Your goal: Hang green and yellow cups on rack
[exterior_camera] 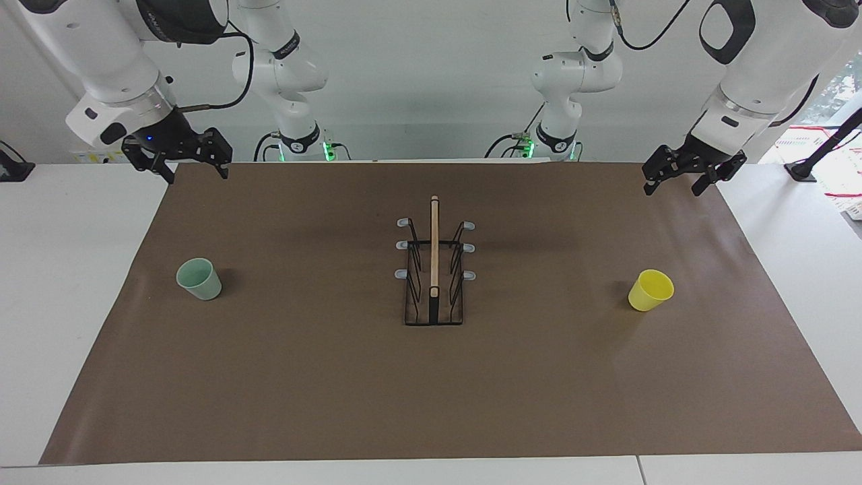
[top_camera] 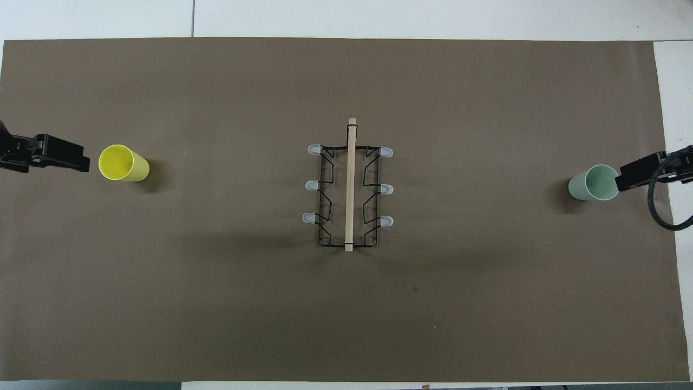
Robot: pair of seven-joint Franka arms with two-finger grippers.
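The left gripper (exterior_camera: 693,176) hung in the air at about two o'clock in the facing view, fingers spread and pointing down, its arm bent down from above. The right gripper (exterior_camera: 178,160) hung at about ten o'clock, fingers likewise apart, gripping nothing.

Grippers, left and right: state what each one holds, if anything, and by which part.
Nothing is held. The left gripper and right gripper hang open in the air; the yellow cup and green cup stand untouched.

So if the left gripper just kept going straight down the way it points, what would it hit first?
Probably the bare brown mat. The left gripper, open, hangs over the mat's edge; the yellow cup looks off that line.
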